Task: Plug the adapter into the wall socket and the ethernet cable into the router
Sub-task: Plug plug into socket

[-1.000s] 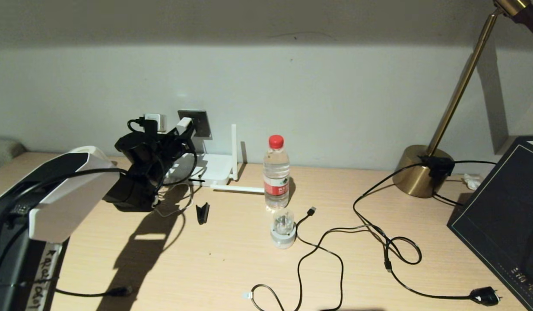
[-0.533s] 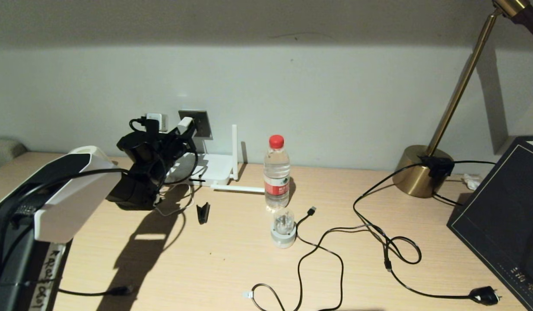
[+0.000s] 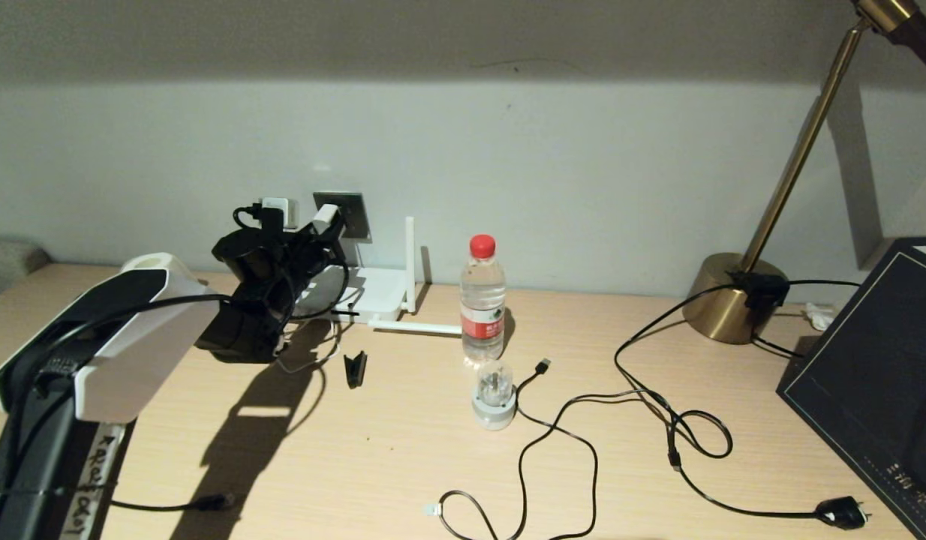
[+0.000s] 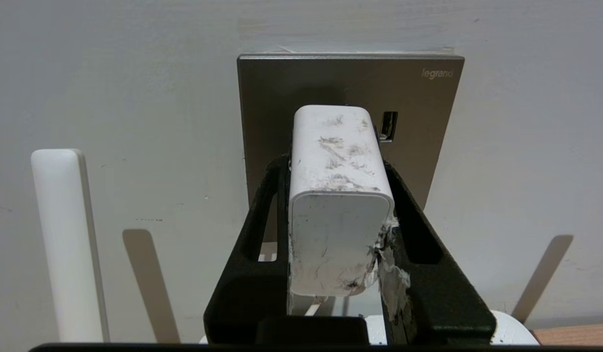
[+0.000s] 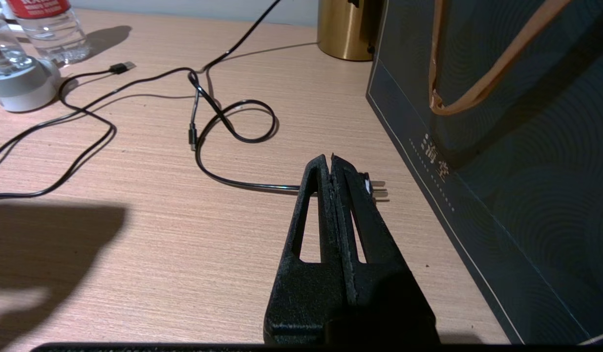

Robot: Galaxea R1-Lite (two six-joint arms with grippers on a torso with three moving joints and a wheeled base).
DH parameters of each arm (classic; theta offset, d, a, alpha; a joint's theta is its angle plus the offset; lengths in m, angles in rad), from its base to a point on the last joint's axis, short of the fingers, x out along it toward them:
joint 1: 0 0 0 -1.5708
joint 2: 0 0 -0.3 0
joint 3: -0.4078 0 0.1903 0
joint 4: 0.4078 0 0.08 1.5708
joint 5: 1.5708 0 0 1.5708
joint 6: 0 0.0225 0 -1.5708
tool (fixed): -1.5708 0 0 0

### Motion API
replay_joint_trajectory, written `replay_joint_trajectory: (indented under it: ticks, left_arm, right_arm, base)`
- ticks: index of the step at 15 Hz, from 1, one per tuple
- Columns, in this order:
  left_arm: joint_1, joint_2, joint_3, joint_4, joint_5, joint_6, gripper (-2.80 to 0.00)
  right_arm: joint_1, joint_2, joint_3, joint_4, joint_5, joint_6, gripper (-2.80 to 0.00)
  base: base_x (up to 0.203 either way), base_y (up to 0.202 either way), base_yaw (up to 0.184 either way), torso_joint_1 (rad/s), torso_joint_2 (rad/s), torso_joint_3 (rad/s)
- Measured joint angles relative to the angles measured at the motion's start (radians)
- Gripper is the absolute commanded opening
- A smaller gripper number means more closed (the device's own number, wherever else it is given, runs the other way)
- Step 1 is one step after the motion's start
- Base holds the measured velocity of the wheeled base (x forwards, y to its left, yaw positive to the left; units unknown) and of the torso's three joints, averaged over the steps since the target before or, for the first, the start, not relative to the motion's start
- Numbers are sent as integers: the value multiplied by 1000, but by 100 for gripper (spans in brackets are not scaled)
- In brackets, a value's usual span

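The left gripper (image 4: pixel 336 166) clamps the adapter (image 4: pixel 338 195), whose long axis points straight at the socket (image 4: pixel 428 122) on the grey wall, left of centre in the head view; whether its pins are in is hidden. The router (image 3: pixel 377 294) sits below on the wooden desk (image 3: pixel 373 442), only 2 antennas clear. The right gripper (image 5: pixel 331 164) is closed and empty, its tips covering part of a black plug (image 5: pixel 375 190).

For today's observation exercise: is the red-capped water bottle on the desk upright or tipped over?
Upright. The water bottle stands on its base on the desk, red cap at the top, just behind the small clear-domed gadget.
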Motion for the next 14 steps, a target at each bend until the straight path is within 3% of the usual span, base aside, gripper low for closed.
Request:
replay_joint_trajectory:
  ticks: [6,14]
  left_arm:
    - [-4,3,-4,7,8,-23,-280]
    - [-28,9,-40,28,68,-38,-280]
  right_arm:
    - [0,0,0,1,0,0,-280]
    - [0,0,0,1,0,0,-280]
  base:
    - [0,0,0,0,0,0]
    - [0,0,0,0,0,0]
